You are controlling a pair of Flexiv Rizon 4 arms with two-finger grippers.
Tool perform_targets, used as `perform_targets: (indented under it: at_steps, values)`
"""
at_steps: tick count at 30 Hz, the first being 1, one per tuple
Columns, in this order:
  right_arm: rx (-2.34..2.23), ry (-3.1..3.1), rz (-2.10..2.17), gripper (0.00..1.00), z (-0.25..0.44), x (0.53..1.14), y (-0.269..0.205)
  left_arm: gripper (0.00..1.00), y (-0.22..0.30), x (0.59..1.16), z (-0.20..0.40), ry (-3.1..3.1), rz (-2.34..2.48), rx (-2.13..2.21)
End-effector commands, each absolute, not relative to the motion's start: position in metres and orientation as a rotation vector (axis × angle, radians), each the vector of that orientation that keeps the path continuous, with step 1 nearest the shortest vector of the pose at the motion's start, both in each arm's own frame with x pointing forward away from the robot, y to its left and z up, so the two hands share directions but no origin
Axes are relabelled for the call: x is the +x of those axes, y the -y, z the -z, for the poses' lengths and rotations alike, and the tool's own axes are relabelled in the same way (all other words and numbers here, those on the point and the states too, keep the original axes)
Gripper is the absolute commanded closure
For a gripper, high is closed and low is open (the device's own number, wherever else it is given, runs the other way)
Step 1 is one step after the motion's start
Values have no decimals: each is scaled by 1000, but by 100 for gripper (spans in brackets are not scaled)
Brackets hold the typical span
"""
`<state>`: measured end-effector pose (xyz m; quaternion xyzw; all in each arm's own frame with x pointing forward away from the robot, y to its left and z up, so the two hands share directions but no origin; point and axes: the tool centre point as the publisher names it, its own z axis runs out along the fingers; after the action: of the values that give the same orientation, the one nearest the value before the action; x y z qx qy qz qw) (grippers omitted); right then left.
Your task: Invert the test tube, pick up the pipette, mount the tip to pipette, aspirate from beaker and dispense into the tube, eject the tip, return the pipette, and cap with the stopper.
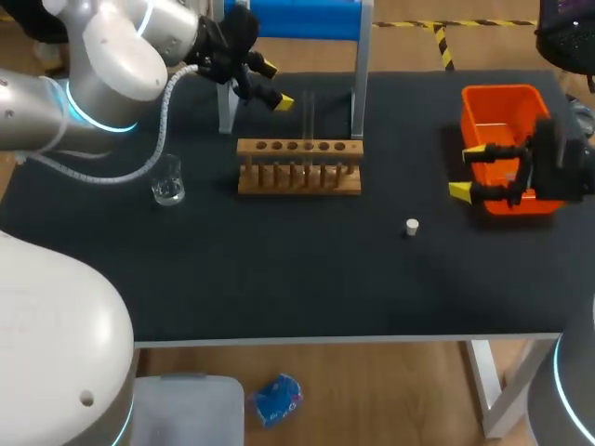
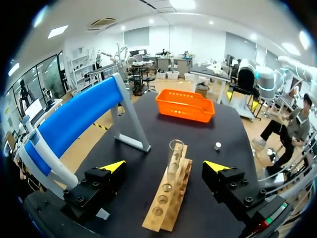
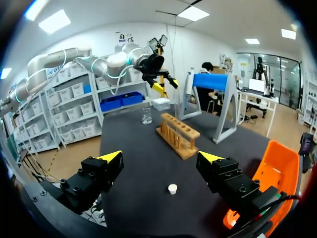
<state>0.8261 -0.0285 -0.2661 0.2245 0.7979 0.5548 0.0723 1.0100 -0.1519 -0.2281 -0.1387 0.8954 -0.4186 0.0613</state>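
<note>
Wooden rack (image 1: 298, 165) at mid-counter, a little toward the far side, with a row of holes along its top. Clear tube (image 1: 308, 116) upright in one hole, right of the rack's middle. Just left of the tube's upper end, left tool (image 1: 275, 85), raised over the rack's far side, fingers spread wide, gripping nothing. From the left wrist: left tool (image 2: 165, 166) open, tube (image 2: 174, 157) ahead and in line with the gap between the two yellow tips, touched by neither; rack (image 2: 168, 198) running away beneath. Glass beaker (image 1: 168, 181) left of the rack, near it but apart. White stopper (image 1: 412, 227) alone on the black counter (image 1: 279, 279), nearer than the rack and to its right. Orange basket (image 1: 507, 107) at the far right. At the basket's near left corner, right tool (image 1: 467, 171), fingers apart, empty. From the right wrist: right tool (image 3: 159, 157) open, stopper (image 3: 172, 189) on the counter below, between the fingers and well clear of both; basket (image 3: 277, 168) beside one finger. Blue stand (image 1: 297, 19) at the far edge, behind the rack.
</note>
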Motion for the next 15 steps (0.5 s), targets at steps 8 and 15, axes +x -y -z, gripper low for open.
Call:
perform_targets:
  at_steps: [8,15]
  values:
    - [711,-2413,-1646,0,277,803,41,0,164,1014,232,-2758,1235,-385]
    - [711,-2413,-1646,0,277,803,41,0,171,1012,235,-2770,1232,-366]
